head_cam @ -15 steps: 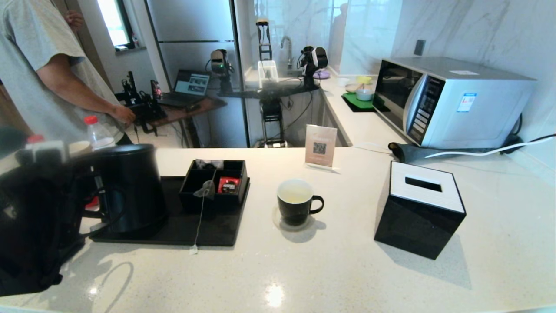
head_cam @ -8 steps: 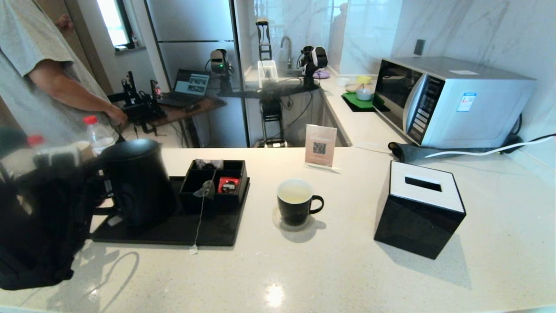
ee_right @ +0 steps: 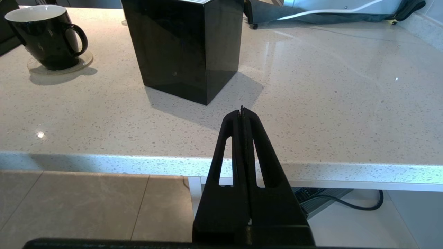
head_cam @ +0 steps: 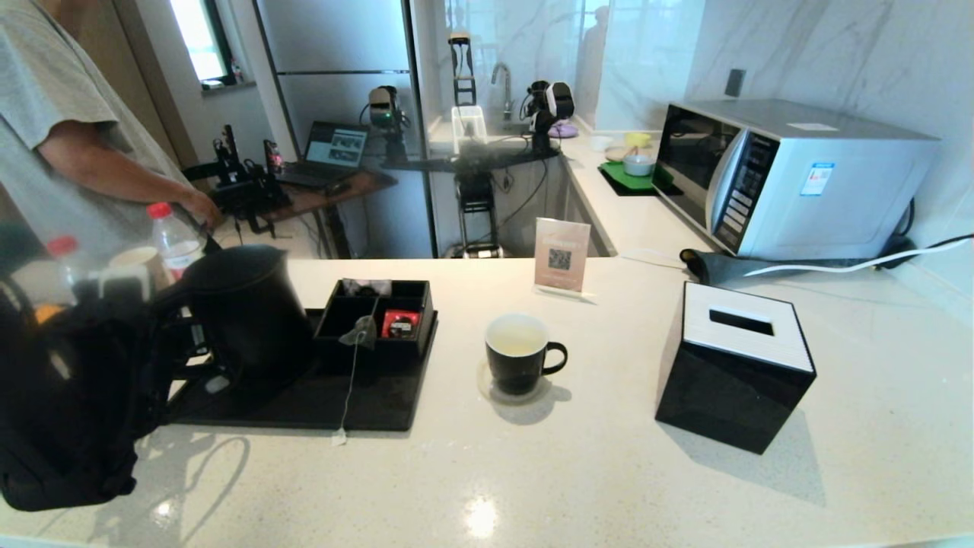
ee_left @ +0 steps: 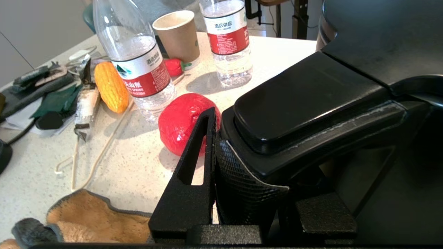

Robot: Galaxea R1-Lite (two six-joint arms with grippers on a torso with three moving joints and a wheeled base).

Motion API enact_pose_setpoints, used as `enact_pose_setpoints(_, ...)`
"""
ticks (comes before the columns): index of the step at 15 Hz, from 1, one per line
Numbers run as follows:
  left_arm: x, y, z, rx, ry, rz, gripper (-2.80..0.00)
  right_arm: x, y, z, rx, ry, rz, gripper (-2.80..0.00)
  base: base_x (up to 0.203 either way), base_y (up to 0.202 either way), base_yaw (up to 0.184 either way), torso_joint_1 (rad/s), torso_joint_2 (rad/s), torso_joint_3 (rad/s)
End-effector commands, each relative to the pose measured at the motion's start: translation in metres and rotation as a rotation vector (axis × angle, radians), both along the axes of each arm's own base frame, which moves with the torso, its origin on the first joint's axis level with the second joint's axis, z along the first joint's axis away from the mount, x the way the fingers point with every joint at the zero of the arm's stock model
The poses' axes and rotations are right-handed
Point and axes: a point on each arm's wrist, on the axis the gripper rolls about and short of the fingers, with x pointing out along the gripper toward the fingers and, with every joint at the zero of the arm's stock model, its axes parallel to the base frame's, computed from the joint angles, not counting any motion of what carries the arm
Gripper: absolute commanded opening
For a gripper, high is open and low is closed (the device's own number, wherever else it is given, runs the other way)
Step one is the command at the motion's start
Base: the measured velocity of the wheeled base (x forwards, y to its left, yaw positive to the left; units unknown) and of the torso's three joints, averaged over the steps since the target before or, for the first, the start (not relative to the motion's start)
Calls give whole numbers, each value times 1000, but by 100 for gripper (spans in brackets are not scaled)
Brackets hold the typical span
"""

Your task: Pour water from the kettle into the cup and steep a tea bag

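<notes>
The tall black kettle (head_cam: 247, 312) hangs over the left end of the black tray (head_cam: 304, 407), close beside the compartment box (head_cam: 377, 323). My left gripper (head_cam: 171, 339) is shut on its loop handle (ee_left: 304, 100), one finger (ee_left: 193, 166) pressed against the handle's side. The black cup (head_cam: 520, 354) stands on a coaster at mid-counter; I cannot tell whether its white inside holds water. The tea bag (head_cam: 364, 332) hangs over the box's front, and its string runs down to the tag (head_cam: 338, 437). My right gripper (ee_right: 242, 110) is shut and empty, at the counter's front edge.
A black tissue box (head_cam: 734, 365) stands right of the cup, with a microwave (head_cam: 791, 175) behind it. Two water bottles (ee_left: 138, 58), a paper cup (ee_left: 177, 34), a red ball (ee_left: 180, 121) and a brown cloth (ee_left: 97, 221) crowd the far left. A person (head_cam: 61, 129) stands there.
The left arm has lowered the kettle toward the tray, beside the compartment box. The cup, tea bag and right gripper have not moved.
</notes>
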Motion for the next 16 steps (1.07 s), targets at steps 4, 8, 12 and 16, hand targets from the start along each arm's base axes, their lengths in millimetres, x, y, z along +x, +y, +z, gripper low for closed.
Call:
enact_pose_setpoints(4,3,2,-2,-2,-32,6,-280,0,0,0,-1,1,0,-280,0,0,0,0,0,0)
enact_pose_setpoints(8,5,2,-2,-1,-36,6,-280,0,0,0,0,1,1,-280,0,0,0,0,0,0)
enact_pose_setpoints(12,6,2,-3,-1,-33,6,-280,0,0,0,-1,1,0,-280,0,0,0,0,0,0)
enact_pose_setpoints(16,6,2,-5,-2,-27,6,-280,0,0,0,0,1,1,-280,0,0,0,0,0,0)
